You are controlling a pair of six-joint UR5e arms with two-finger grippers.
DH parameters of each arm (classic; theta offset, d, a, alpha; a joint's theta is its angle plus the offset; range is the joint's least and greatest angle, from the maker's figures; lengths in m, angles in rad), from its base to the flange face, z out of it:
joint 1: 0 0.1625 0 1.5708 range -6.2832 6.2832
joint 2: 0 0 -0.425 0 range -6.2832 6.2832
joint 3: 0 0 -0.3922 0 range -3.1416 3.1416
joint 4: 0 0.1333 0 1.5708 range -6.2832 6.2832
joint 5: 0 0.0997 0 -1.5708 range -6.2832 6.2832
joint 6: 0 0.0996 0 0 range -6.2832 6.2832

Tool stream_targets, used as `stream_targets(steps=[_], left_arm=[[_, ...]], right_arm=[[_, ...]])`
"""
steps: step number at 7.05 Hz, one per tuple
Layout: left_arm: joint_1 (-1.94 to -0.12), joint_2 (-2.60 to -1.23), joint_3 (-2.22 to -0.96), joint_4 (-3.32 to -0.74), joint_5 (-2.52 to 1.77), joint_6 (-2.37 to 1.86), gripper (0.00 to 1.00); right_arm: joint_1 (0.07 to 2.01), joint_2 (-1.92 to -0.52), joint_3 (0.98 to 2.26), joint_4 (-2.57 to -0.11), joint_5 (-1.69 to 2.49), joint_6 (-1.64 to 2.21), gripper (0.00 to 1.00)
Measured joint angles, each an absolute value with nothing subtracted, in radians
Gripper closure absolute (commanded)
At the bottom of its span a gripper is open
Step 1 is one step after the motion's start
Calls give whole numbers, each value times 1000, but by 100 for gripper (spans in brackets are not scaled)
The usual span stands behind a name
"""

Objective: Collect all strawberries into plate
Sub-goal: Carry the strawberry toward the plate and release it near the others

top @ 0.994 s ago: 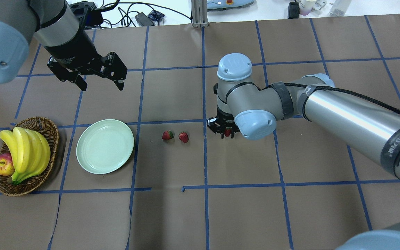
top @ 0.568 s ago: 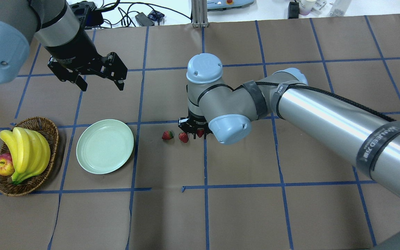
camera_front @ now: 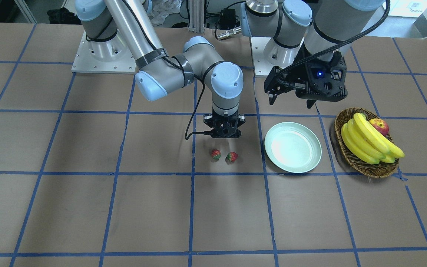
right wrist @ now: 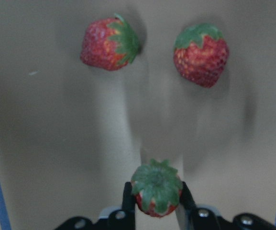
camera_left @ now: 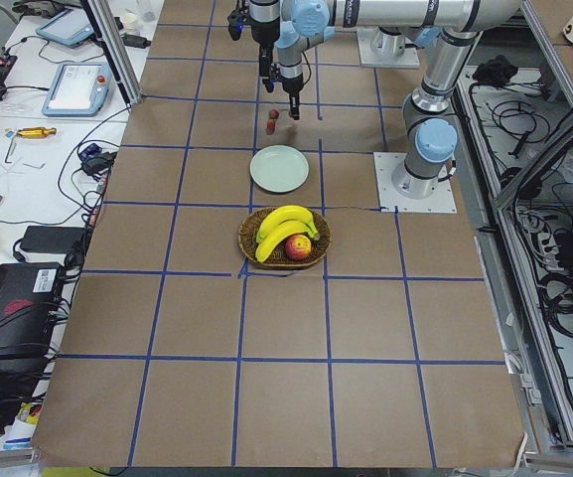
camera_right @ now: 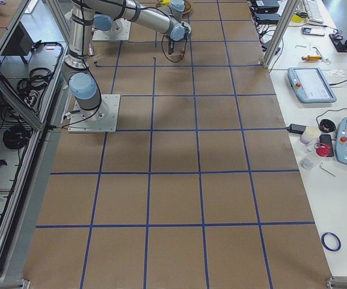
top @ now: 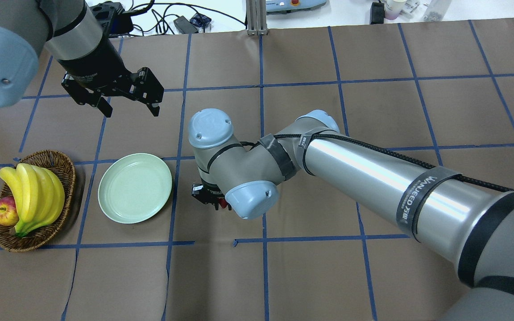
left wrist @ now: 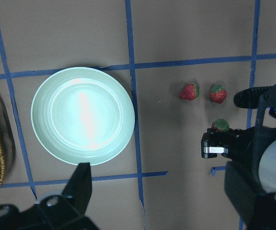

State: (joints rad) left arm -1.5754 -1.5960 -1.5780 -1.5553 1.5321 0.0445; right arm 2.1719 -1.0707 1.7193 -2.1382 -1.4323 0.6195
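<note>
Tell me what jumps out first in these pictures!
The right gripper pinches a little red strawberry over the middle of the table. Two more strawberries lie close by, next to an empty mint plate, and bright yellow bananas fill a wicker basket beyond it.

Glossy smooth plate [camera_front: 293, 147], rough woven wicker basket [camera_front: 369, 170], matt brown paper table cover [camera_front: 87, 207].

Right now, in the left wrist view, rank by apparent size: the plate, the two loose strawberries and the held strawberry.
1. plate: by far the largest.
2. loose strawberry nearer the plate and farther loose strawberry: alike, no ranking.
3. held strawberry: shows smallest, but the right gripper hides part of it, so unsure.
</note>
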Motion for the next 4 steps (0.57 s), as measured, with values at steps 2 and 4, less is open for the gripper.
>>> stream_targets(steps=[2,4], left_arm=[[-1575,-1597,-1578,-1555,1532,44,0],[-1575,-1595,-1578,-1555,1532,44,0]], right_arm=[[2180,-1054,1722,-2138,-1425,628,58],[2180,-1046,1723,-2137,-1430,624,32]])
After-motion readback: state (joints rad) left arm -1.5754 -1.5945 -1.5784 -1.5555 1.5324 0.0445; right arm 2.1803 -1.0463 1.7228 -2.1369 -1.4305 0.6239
